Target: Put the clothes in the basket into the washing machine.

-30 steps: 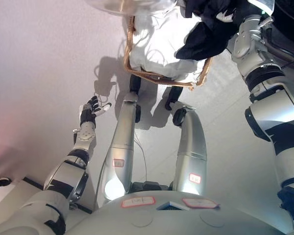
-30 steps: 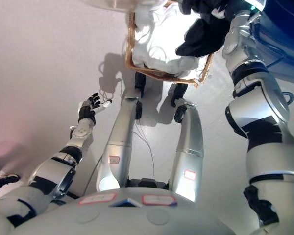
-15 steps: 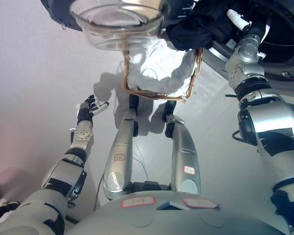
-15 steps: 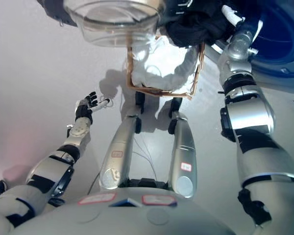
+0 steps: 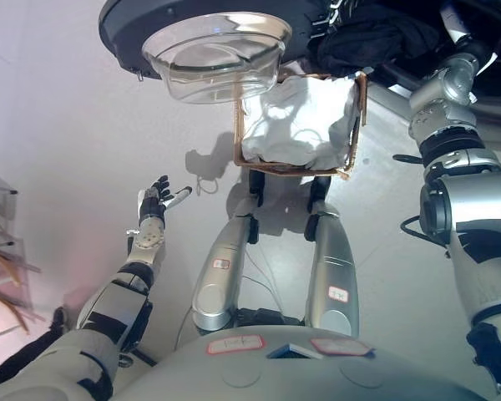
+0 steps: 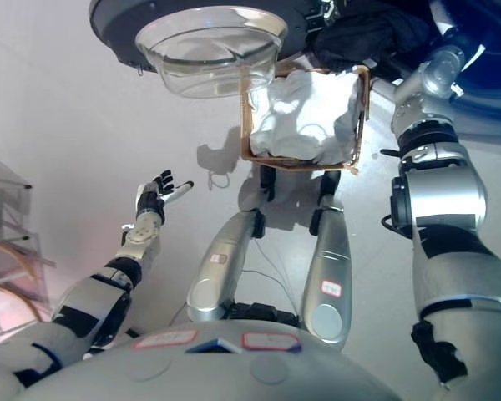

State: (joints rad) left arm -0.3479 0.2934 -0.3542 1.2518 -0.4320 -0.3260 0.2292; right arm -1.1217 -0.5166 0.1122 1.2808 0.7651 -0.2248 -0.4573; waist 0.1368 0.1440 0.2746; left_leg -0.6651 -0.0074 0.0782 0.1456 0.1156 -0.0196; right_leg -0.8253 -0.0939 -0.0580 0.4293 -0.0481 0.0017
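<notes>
A wicker basket (image 5: pixel 237 144) stands on the floor in front of me with white clothes (image 5: pixel 299 125) in it. The washing machine's round door (image 5: pixel 217 52) with its glass bowl hangs open above the basket's left side. The drum opening (image 5: pixel 488 58) is at the top right. My right hand (image 5: pixel 449 18) is raised at the opening and is shut on a dark garment (image 5: pixel 374 38), which hangs over the basket's far edge. Its fingers are partly hidden by the cloth. My left hand (image 5: pixel 156 200) is open and empty, held out over the floor to the left.
A wire rack with a wooden piece (image 5: pixel 2 255) stands at the far left edge. Grey floor lies between it and the basket. The open door overhangs the space left of the basket.
The camera has tilted, so the whole scene sits lower. My right hand has lifted the dark garment from above the basket up to the drum opening. The left hand stays idle.
</notes>
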